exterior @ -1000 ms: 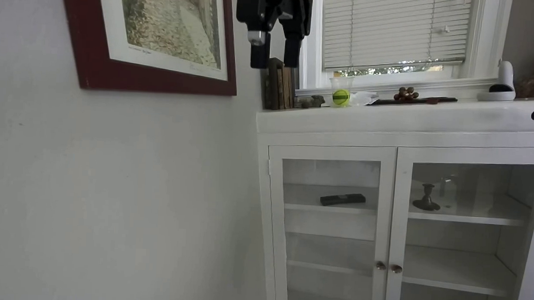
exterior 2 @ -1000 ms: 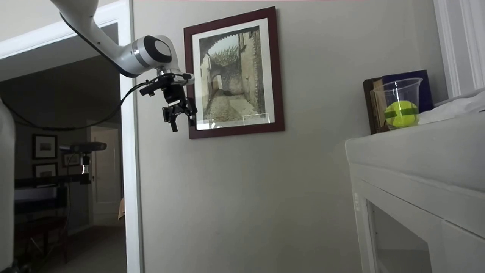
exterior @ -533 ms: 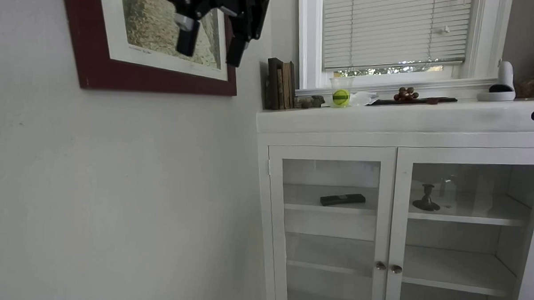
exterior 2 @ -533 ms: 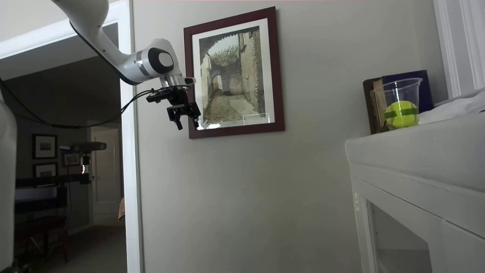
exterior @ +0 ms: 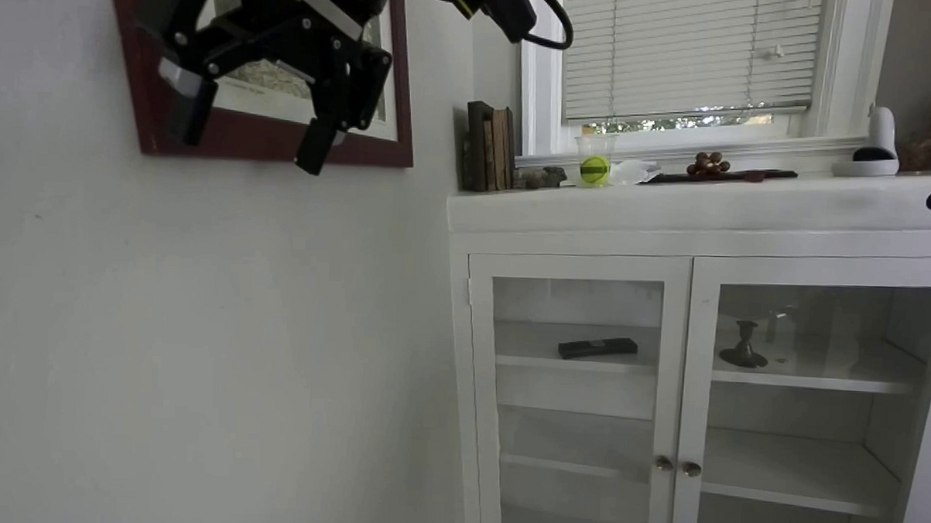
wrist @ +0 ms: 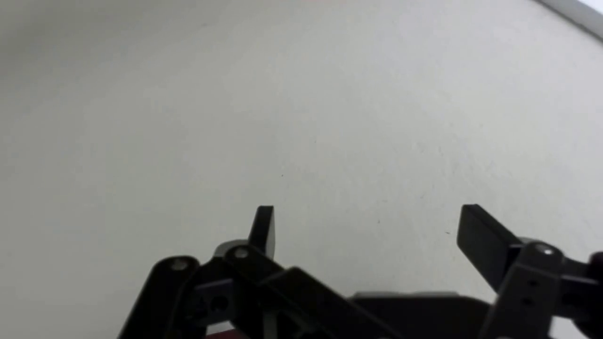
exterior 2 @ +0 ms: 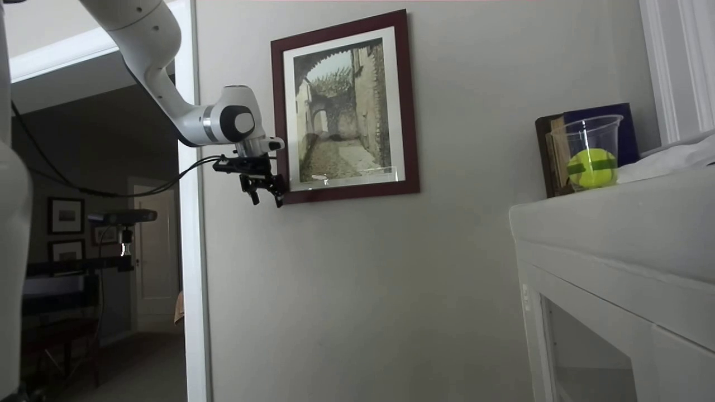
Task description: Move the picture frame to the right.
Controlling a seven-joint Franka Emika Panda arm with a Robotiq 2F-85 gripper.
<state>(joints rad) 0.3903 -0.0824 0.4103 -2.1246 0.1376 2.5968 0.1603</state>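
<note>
The picture frame, dark reddish-brown with a white mat, hangs on the wall; it shows whole in an exterior view [exterior 2: 349, 120], apart from its lower left edge behind the gripper. In an exterior view its lower part [exterior: 253, 136] is partly covered by the gripper. My gripper [exterior 2: 267, 201] is at the frame's lower left corner; it also shows in an exterior view [exterior: 250, 142], its fingers apart before the bottom rail. In the wrist view the gripper [wrist: 366, 209] is open with only wall between its fingers. A dark red sliver of frame [wrist: 226, 334] shows at the bottom. Contact cannot be told.
A white cabinet [exterior: 582, 246] stands right of the frame. On it are books [exterior: 489, 148], a clear cup with a yellow-green ball [exterior 2: 592, 167] and a small white device [exterior: 876, 144]. A doorway with white trim [exterior 2: 192, 279] is to the left.
My gripper has come down to the frame's lower left corner. In an exterior view it has moved left across the frame and looks larger. Its fingers stay apart. The frame has not visibly moved.
</note>
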